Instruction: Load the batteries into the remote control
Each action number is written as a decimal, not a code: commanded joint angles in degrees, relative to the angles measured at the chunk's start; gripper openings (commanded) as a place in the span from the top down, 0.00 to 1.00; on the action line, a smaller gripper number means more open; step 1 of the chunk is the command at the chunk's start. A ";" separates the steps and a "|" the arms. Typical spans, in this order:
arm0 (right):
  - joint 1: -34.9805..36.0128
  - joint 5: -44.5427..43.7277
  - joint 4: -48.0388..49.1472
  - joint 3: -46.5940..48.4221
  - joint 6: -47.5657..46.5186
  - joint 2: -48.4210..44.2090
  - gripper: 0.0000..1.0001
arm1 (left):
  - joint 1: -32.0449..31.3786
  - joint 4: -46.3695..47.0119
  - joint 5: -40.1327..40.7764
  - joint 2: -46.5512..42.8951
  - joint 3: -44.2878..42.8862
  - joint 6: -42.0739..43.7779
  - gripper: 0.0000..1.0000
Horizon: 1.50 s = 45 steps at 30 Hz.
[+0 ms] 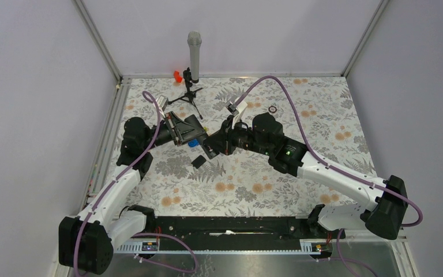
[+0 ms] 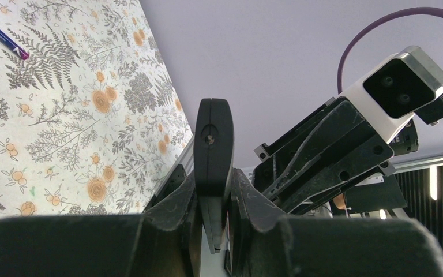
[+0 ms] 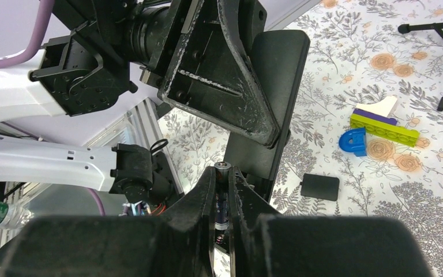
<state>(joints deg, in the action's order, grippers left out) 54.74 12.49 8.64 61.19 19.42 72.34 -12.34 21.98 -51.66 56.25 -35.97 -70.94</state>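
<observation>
My left gripper (image 2: 213, 176) is shut on the remote control (image 2: 212, 138), a slim black bar held on edge above the table. In the right wrist view the remote (image 3: 272, 98) stands just beyond my right gripper (image 3: 222, 173), which is shut on a battery (image 3: 221, 199) with its metal end close to the remote's lower part. In the top view the left gripper (image 1: 193, 131) and right gripper (image 1: 214, 144) meet tip to tip over the table's middle. A second battery (image 2: 10, 44) lies on the floral cloth.
A small flat black square piece (image 3: 319, 187) lies on the cloth below the grippers, also in the top view (image 1: 198, 162). Blue (image 3: 353, 141), green (image 3: 383, 128) and purple-white bricks lie beside it. A grey microphone (image 1: 194, 49) on a black stand is at the back.
</observation>
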 commanded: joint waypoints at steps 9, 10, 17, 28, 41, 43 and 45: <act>1.06 -3.16 4.55 -0.15 -1.67 0.71 0.91 | -0.07 6.06 3.23 -1.01 -1.49 -6.34 1.00; 1.08 -3.24 4.54 -0.37 -1.78 0.52 0.91 | -0.07 6.32 3.69 -1.38 -1.53 -6.66 1.00; 1.16 -1.54 3.52 -0.39 -2.09 0.31 0.90 | -0.07 6.62 3.70 -1.89 -2.28 -7.03 1.00; 1.21 -0.45 -0.82 0.47 -2.71 -0.69 0.80 | -0.10 9.99 3.48 -2.80 -2.39 -6.38 1.00; 1.16 -0.16 -0.26 -0.45 -1.62 -1.33 0.83 | -0.06 10.69 3.60 -4.00 -2.60 -7.02 1.00; 1.16 -0.14 -0.20 -0.18 -1.30 -1.40 0.81 | -0.06 10.71 3.65 -4.00 -2.53 -7.03 1.00; 1.16 0.25 -0.21 0.10 -1.02 -1.48 0.78 | -0.07 10.65 3.69 -4.11 -2.53 -6.96 1.00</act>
<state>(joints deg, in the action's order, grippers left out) 55.46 11.73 10.13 60.90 18.35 71.72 -12.38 26.70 -49.08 54.17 -35.97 -76.44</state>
